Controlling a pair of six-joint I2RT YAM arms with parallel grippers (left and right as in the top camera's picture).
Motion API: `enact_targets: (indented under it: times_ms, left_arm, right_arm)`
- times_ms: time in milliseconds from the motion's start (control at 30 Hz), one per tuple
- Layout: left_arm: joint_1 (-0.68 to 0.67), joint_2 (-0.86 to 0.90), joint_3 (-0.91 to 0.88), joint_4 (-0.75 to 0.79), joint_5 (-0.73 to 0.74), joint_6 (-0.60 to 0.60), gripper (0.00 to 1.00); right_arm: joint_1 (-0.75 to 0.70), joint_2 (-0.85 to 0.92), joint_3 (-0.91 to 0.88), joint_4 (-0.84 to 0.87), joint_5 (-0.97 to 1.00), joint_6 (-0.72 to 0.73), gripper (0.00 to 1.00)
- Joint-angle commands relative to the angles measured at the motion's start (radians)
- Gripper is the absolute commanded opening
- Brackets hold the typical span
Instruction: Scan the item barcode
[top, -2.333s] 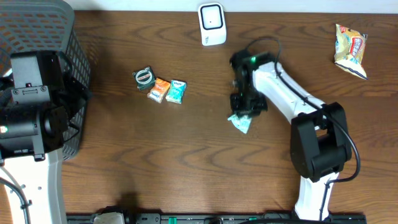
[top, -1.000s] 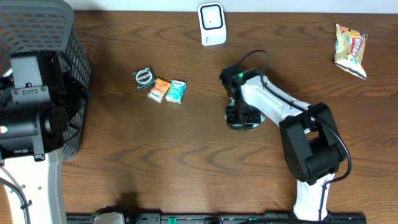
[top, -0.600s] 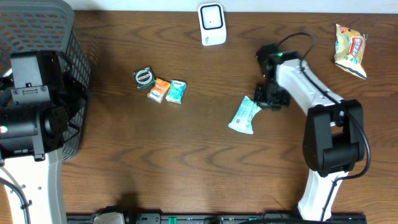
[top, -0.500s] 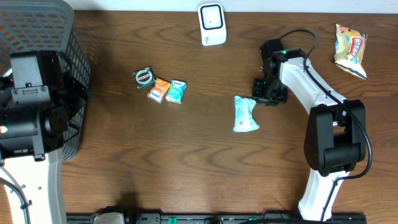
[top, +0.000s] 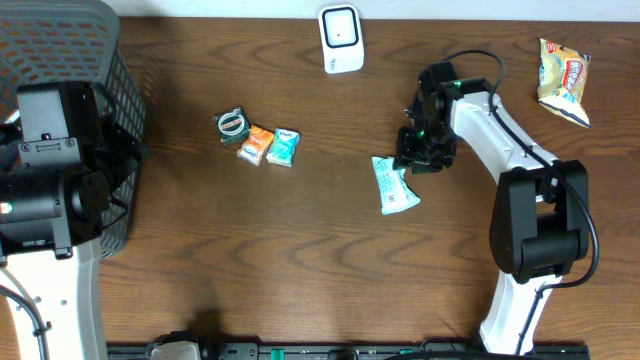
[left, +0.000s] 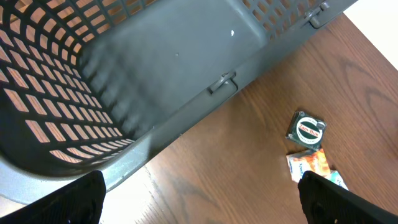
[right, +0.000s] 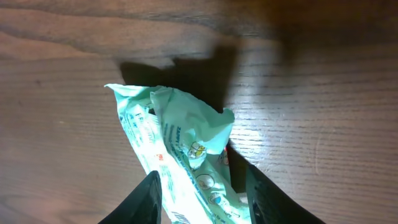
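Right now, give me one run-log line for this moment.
right hand: open, astride teal packet | teal packet: lying on table | left hand: open, above basket

The right wrist view's bottom edge cuts off the packet (right: 180, 155), its print unreadable.

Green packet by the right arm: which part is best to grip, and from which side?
Likely the packet at its crumpled end, coming straight down and closing across its narrow width. It lies flat on the table with both long sides free, and that end is bunched thicker.
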Motion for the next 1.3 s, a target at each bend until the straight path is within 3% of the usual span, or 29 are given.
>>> enact_targets:
  times_ms: [0,233,467,567,633,700,833,1133,1267]
  left_arm:
    - [0.005,0.001,-0.005,-0.003,-0.010,-0.016,0.98]
    - [0.005,0.001,-0.005,-0.003,-0.010,-0.016,0.97]
    - [0.005,0.001,-0.005,-0.003,-0.010,-0.016,0.98]
    - [0.005,0.001,-0.005,-0.003,-0.010,-0.016,0.97]
    - [0.005,0.001,-0.005,-0.003,-0.010,-0.016,0.97]
    - [0.005,0.001,-0.005,-0.003,-0.010,-0.016,0.98]
    - [0.005,0.001,-0.005,-0.003,-0.010,-0.016,0.98]
    - [0.005,0.001,-0.005,-0.003,-0.010,-0.016,0.98]
    - [0.005,0.001,-0.005,-0.003,-0.010,-0.016,0.98]
  right_arm:
    - [-0.012,0.001,0.013,-0.021,-0.014,-0.039,0.47]
    - [-0.008,0.001,-0.069,0.081,-0.033,-0.042,0.49]
    - [-0.023,0.001,-0.174,0.211,-0.150,-0.042,0.45]
    - [-0.023,0.001,-0.217,0.254,-0.176,-0.042,0.35]
    - [-0.023,0.001,-0.240,0.266,-0.179,-0.042,0.24]
    - [-0.023,0.001,-0.253,0.270,-0.179,-0.042,0.02]
    - [-0.023,0.001,-0.252,0.266,-0.219,-0.042,0.01]
    - [-0.063,-0.003,-0.121,0.256,-0.710,-0.042,0.01]
    - [-0.069,-0.003,-0.048,0.280,-0.835,-0.042,0.01]
